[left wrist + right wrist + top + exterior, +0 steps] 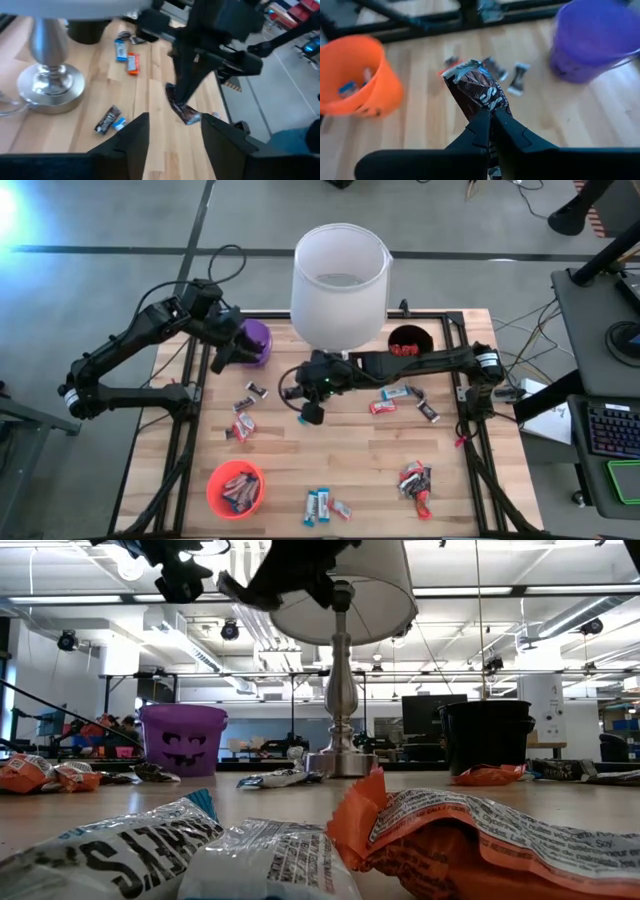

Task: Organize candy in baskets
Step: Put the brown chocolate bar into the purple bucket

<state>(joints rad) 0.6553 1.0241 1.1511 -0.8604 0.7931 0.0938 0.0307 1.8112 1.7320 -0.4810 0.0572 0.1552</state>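
Our right hand (pixel 490 122) pinches a dark brown candy bar (pixel 479 92) above the bench (pixel 430 120). Beyond it we see an orange basket (pixel 357 75) and a purple basket (pixel 595 40).

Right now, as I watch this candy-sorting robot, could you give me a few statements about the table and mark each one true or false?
1. The right gripper is shut on a dark-wrapped candy bar. True.
2. The orange basket holds no candy. False: several bars lie inside it.
3. The left gripper is beside the purple basket. True.
4. The lamp lies tipped over on the table. False: it stands upright on its metal base.
5. The black basket has red candy inside. True.
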